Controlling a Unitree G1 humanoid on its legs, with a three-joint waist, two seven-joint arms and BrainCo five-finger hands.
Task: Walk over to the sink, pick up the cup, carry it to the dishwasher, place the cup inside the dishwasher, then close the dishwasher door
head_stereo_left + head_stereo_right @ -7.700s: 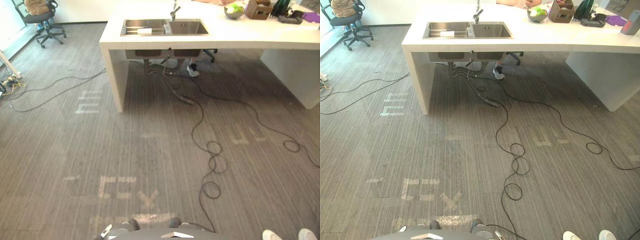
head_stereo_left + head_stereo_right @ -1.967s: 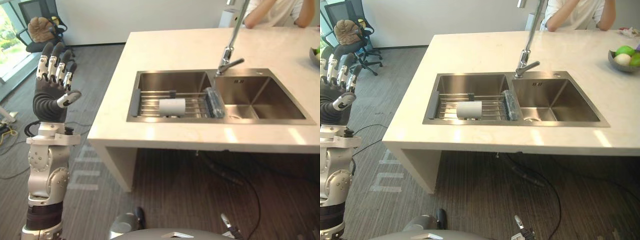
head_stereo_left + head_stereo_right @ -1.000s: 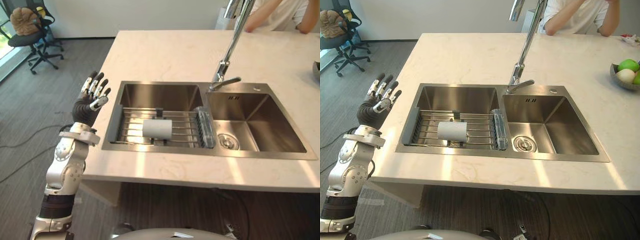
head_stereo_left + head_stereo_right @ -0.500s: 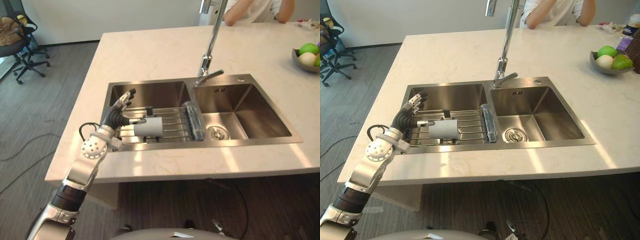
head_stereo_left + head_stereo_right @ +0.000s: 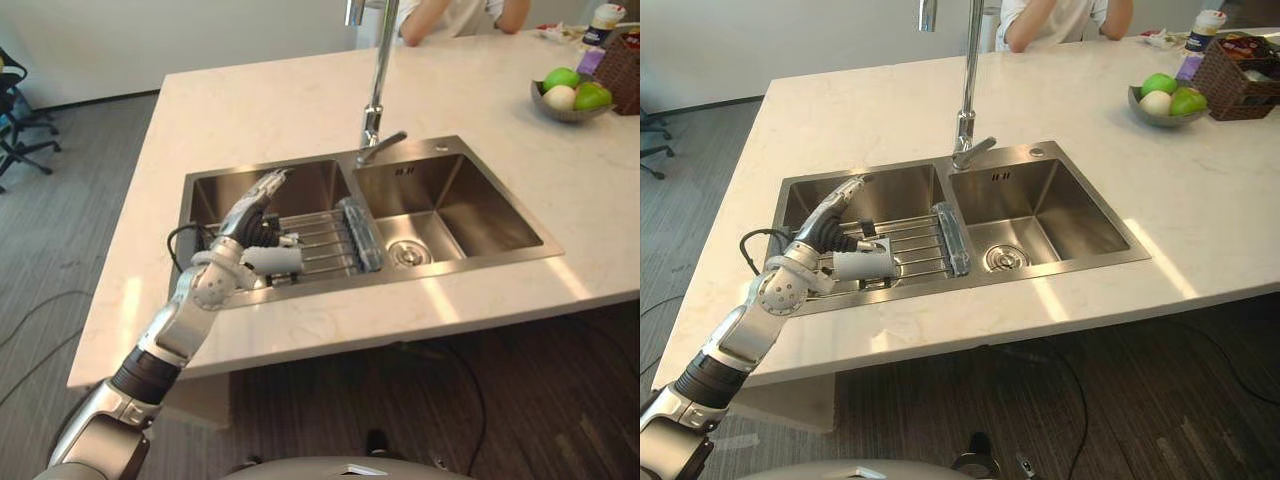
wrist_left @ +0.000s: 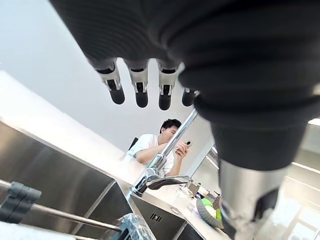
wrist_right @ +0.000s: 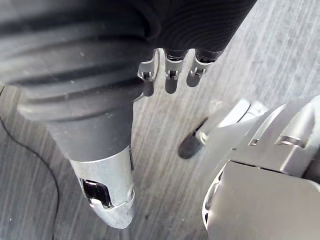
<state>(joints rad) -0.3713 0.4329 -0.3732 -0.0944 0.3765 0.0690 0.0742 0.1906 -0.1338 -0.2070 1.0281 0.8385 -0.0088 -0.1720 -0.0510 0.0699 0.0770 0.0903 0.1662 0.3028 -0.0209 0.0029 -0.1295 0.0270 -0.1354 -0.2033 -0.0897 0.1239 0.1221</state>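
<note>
A white cup (image 5: 272, 260) lies on its side on the wire rack (image 5: 325, 240) in the left basin of the steel sink (image 5: 455, 150). My left hand (image 5: 250, 215) reaches into that basin from the near left. Its fingers (image 6: 140, 87) are straight and point toward the far wall of the basin, just behind the cup. The thumb (image 5: 870, 246) rests right above the cup; the hand is open and not closed round it. My right hand (image 7: 170, 75) hangs over the grey floor with relaxed, straight fingers and holds nothing.
A tall faucet (image 5: 375, 90) rises behind the divider between the basins. A clear plastic item (image 5: 360, 235) lies along the rack's right end. A fruit bowl (image 5: 570, 95) and a basket (image 5: 620, 65) stand far right. A person (image 5: 450, 12) leans on the counter's far side.
The view has shifted as I came closer. My left hand has moved from the basin's left rim further in, over and behind the cup. The cup has not moved.
</note>
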